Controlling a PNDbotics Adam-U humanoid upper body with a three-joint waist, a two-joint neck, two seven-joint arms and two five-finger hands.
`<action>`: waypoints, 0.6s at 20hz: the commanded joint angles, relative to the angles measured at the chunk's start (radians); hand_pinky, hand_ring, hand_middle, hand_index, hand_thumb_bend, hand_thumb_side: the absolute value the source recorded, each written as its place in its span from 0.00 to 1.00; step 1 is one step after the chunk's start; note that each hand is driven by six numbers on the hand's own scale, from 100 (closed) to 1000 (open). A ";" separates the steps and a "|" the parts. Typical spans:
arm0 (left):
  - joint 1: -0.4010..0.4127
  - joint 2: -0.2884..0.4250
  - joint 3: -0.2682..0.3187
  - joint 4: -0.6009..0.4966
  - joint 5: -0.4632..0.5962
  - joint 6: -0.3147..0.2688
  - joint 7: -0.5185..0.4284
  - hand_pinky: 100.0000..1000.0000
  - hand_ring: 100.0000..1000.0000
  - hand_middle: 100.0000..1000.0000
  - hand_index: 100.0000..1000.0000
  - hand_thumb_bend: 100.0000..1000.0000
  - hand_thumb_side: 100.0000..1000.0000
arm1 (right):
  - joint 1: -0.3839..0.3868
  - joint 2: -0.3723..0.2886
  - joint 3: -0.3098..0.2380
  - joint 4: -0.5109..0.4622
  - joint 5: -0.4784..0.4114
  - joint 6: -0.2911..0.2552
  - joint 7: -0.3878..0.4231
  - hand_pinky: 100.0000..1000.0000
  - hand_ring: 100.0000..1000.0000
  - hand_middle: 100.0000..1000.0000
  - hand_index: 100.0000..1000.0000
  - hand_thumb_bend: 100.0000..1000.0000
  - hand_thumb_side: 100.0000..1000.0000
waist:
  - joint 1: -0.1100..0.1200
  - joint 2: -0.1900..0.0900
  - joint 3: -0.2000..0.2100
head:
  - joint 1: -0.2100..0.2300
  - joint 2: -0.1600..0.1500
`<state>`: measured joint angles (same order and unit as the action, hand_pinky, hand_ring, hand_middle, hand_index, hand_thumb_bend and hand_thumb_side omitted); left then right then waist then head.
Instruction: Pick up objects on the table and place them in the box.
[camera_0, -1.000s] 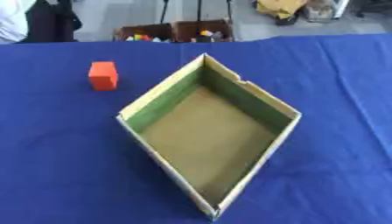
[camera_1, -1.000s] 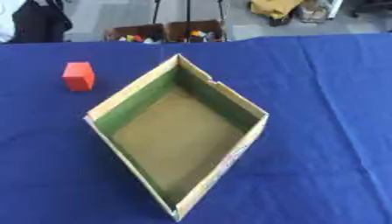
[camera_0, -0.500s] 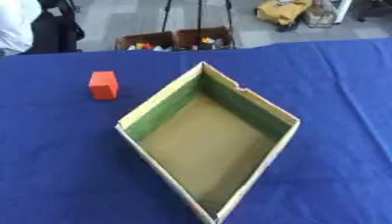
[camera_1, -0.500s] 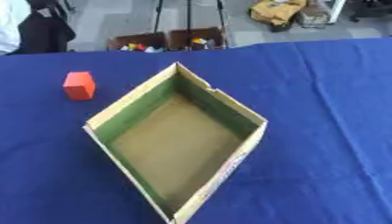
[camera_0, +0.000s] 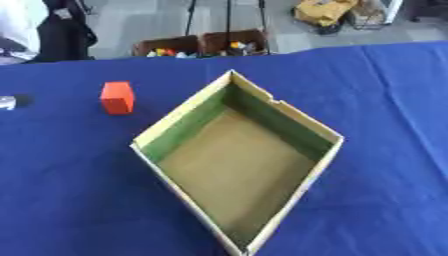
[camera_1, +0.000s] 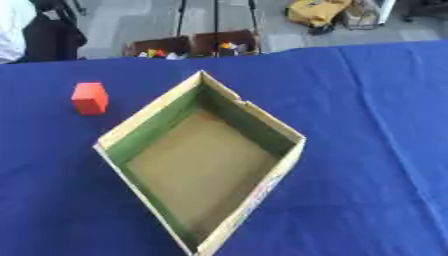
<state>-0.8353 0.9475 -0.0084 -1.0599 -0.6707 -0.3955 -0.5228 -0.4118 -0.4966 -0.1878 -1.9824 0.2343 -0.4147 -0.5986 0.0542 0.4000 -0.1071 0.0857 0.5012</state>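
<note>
The orange-red block (camera_0: 117, 97) stands upright on the blue-covered bench (camera_0: 385, 100), well apart from and to the left of the open cardboard box (camera_0: 328, 137), which is turned cornerwise; only the tip of the left gripper appears, at the far left edge of the left eye view.
</note>
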 joint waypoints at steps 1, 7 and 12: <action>-0.033 0.010 0.004 0.023 -0.050 -0.016 -0.040 0.78 0.93 0.96 1.00 0.57 0.63 | -0.013 -0.027 -0.001 -0.018 -0.013 -0.003 0.006 0.71 0.66 0.77 0.74 0.00 0.64 | 0.017 -0.001 -0.003 | 0.011 -0.013; -0.079 -0.035 -0.003 0.052 -0.099 -0.033 -0.022 0.78 0.93 0.98 1.00 0.47 0.56 | -0.022 -0.022 0.003 -0.018 -0.019 -0.005 0.014 0.71 0.66 0.77 0.74 0.00 0.64 | 0.019 0.012 -0.019 | 0.035 -0.024; -0.112 -0.059 -0.002 0.074 -0.136 -0.031 0.012 0.78 0.93 0.99 1.00 0.43 0.54 | -0.029 -0.020 0.005 -0.018 -0.024 -0.006 0.019 0.71 0.66 0.78 0.74 0.00 0.64 | 0.021 0.025 -0.036 | 0.055 -0.033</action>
<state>-0.9282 0.8636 -0.0150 -0.9816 -0.7975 -0.4265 -0.5221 -0.4305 -0.4966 -0.1792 -1.9824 0.2165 -0.4197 -0.5835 0.0607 0.4327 -0.1441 0.1337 0.4812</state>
